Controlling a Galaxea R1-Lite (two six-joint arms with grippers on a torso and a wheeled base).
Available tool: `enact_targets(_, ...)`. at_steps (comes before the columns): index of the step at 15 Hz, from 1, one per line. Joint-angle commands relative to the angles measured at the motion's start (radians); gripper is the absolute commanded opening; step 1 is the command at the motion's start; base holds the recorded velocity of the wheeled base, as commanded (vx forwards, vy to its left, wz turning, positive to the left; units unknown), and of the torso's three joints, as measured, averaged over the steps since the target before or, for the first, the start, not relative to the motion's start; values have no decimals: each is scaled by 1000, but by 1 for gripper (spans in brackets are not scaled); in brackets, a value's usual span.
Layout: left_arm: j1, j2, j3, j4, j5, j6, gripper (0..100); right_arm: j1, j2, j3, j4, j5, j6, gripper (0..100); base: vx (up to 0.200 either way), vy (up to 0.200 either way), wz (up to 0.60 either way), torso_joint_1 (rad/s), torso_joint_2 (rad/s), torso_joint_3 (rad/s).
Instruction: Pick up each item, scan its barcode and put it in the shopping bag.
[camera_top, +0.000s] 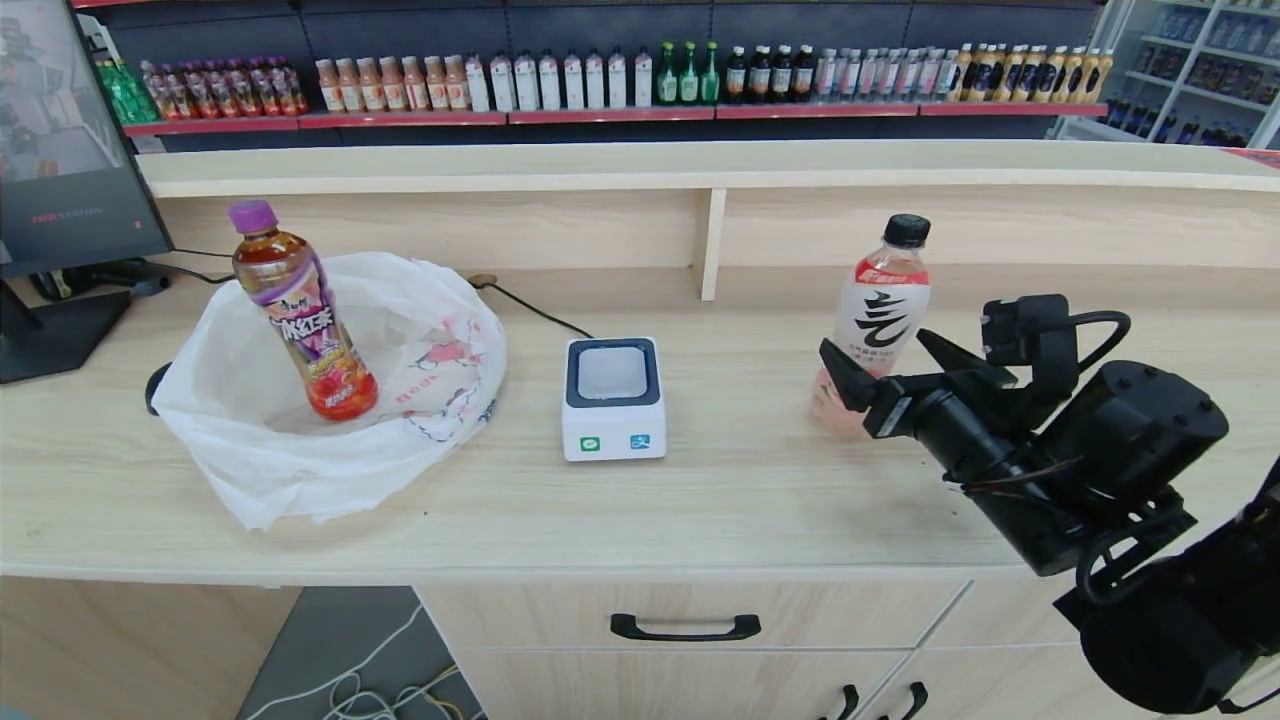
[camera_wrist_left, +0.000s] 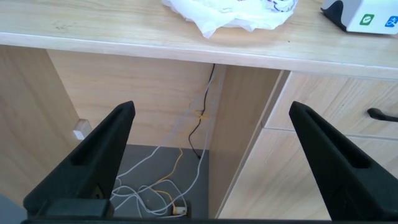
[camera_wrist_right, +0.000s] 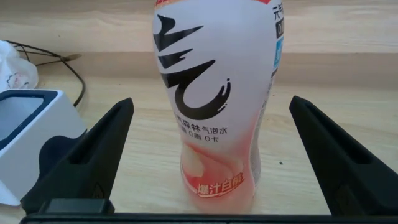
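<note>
My left claw (camera_wrist_left: 211, 109) hangs spread wide, lower than the counter (camera_wrist_left: 93, 28) that carries the scanner (camera_top: 613, 398). Left of the scanner I see the shopping bag (camera_top: 250, 450) lying open with a purple-capped tea bottle (camera_top: 305, 320) standing in it. Right of the scanner the pink bottle (camera_top: 880, 310) stands on the counter between the spread fingers of my right claw (camera_top: 875, 350), a gap on each side

The right arm (camera_top: 1130, 440) is matte black with bulbous round joints, a looping black cable (camera_top: 1110, 315), and a tool (camera_top: 878, 350) with flat, wedge-shaped fingers (camera_top: 842, 375).
</note>
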Motion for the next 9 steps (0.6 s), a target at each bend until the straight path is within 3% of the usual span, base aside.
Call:
enact_targets(1, 0, 0, 0, 0, 0, -1, 100, 0, 61, -42, -2, -1, 1, 100, 0, 0, 0, 0, 0, 0)
enact_targets(9, 0, 0, 0, 0, 0, -3, 100, -21, 130, -123, -2, 0, 1, 100, 0, 0, 0, 0, 0, 0)
